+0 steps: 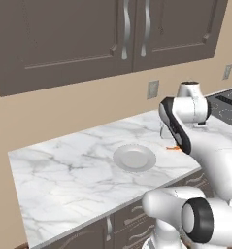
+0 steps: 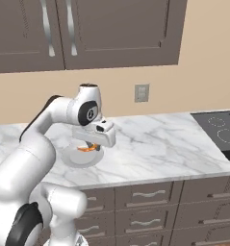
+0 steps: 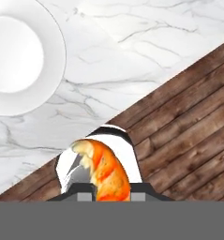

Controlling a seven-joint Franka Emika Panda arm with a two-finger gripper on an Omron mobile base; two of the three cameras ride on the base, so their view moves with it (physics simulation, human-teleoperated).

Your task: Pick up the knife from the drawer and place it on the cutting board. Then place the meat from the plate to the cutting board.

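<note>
Hand view showed the claw (image 3: 111, 194) closed narrowly on the meat (image 3: 106, 171), the orange crescent rising between the two tips, one end curling up and left. Behind it lay the marble table (image 3: 132, 51) and its front edge, with dark wooden floor (image 3: 188, 131) beyond, and the plate (image 3: 24, 56), now bare, at the upper left.

In the right base view the meat (image 2: 87, 148) hung under the hand in front of the plate's (image 2: 73, 159) far rim, lifted off it. No cutting board or knife could be made out in these pictures, so the drop spot could not be judged.

To do the carry well, the grip probably wanted holding steady, the piece kept level and clear of the plate rim, and lowered onto the board before letting go.

The arm reached forward from the base with the elbow raised, the wrist bent so that the hand pointed down at the table (image 1: 64, 170).
</note>
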